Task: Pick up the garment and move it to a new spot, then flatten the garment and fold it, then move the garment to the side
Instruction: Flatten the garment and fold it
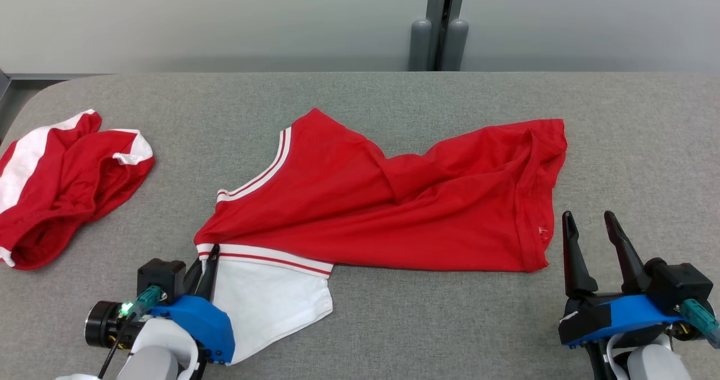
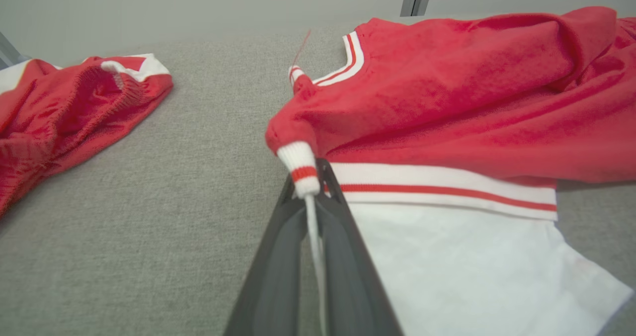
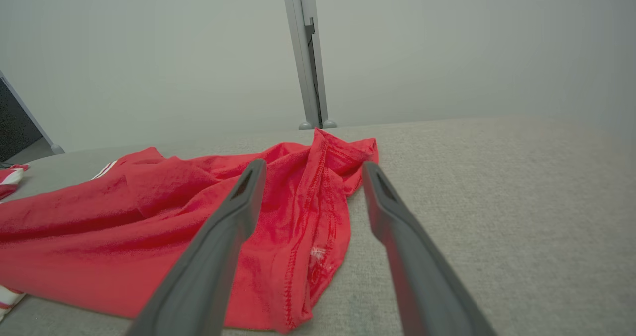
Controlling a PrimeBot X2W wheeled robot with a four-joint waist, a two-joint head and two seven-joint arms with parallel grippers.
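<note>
The red garment (image 1: 394, 200) stretches sideways across the grey tabletop (image 1: 427, 324) between both hands, the left hand (image 1: 208, 259) pinched shut on its striped near-left corner, the right hand (image 1: 588, 217) gaping empty beside the opposite hem.

Two red-and-white fabric garments lie on one grey cloth-covered surface (image 1: 394, 324): one spread jersey with striped trim (image 1: 394, 200) at the centre, one crumpled heap (image 1: 62, 183) at the far left. Two blue-and-black robot hands are in frame, the left hand (image 1: 211, 254) and the right hand (image 1: 588, 217), each with two long dark fingers (image 1: 574, 256), four in all. Behind stands one grey upright post (image 1: 444, 9) with two rounded feet (image 1: 420, 43).
</note>
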